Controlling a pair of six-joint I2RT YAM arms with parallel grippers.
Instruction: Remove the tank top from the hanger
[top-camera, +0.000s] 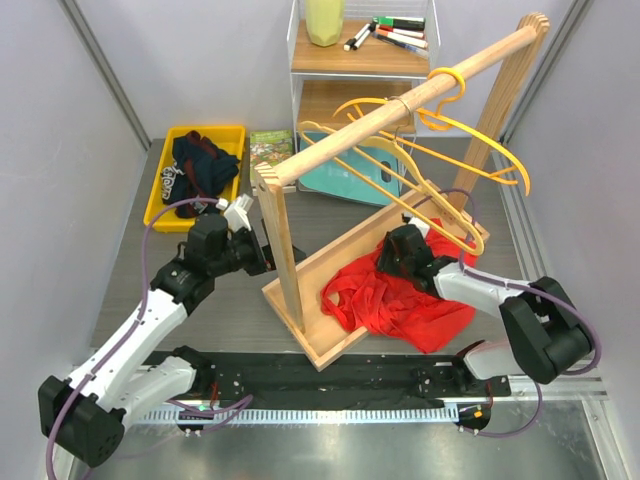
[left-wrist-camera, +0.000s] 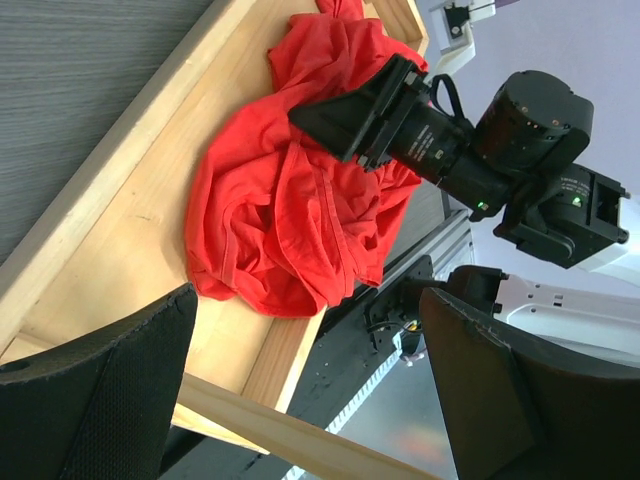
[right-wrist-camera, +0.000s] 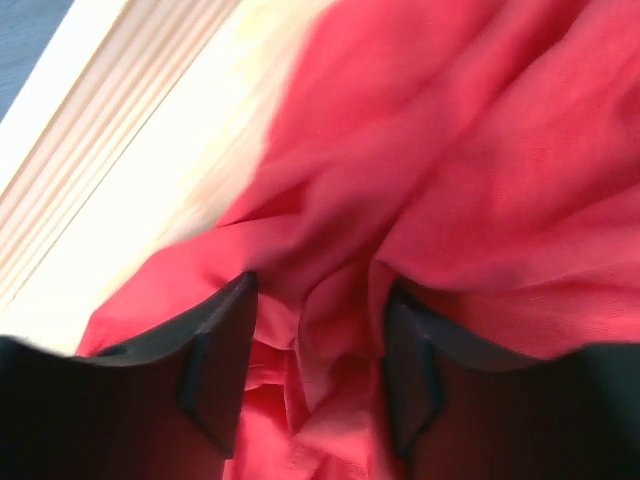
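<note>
The red tank top (top-camera: 400, 300) lies crumpled on the wooden rack's base board (top-camera: 330, 345), off the yellow hangers (top-camera: 440, 215) that hang from the slanted rod (top-camera: 400, 105). My right gripper (top-camera: 392, 262) is pressed down into the cloth. In the right wrist view its jaws (right-wrist-camera: 315, 330) stand narrowly apart, closing on a fold of the tank top (right-wrist-camera: 480, 130). My left gripper (top-camera: 262, 258) is open at the rack's near upright post (top-camera: 283, 250). In the left wrist view (left-wrist-camera: 310, 340) the post (left-wrist-camera: 300, 435) crosses between its fingers, with the tank top (left-wrist-camera: 280, 210) and right gripper (left-wrist-camera: 330, 115) beyond.
A yellow bin (top-camera: 160, 195) holding dark clothes stands at the back left, with a booklet (top-camera: 270, 147) beside it. A shelf unit (top-camera: 350, 65) with markers and a cup stands behind the rack. A teal item (top-camera: 345, 180) lies under the hangers.
</note>
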